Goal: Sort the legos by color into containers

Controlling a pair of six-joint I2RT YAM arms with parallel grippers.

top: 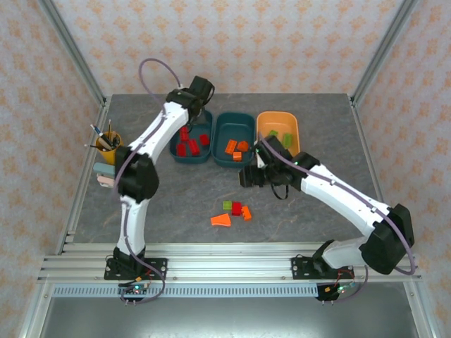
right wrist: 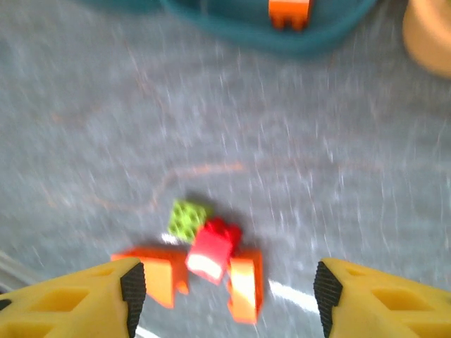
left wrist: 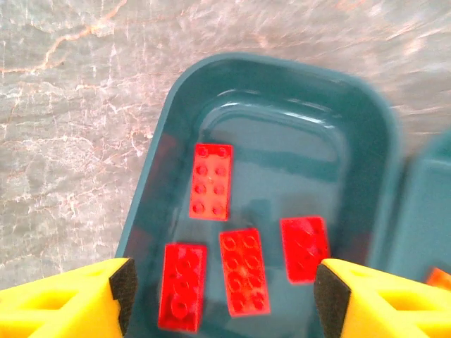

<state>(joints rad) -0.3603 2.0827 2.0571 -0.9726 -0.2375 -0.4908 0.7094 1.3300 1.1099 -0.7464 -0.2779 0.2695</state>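
Left gripper [left wrist: 225,299]: hangs wide, empty over teal tray [left wrist: 169,105] left of middle tray [top: 235,116], four red legos [left wrist: 211,182] flat inside, colour-matched, with right gripper [right wrist: 225,296] likewise wide, empty, poised above loose mixed legos [right wrist: 211,257] nearside of middle tray, probably for next pick.

Yellow-orange cup of pens [top: 108,143] at the left edge of the grey marbled tabletop [top: 176,208], blue-grey and pink blocks [top: 103,174] just beside the cup
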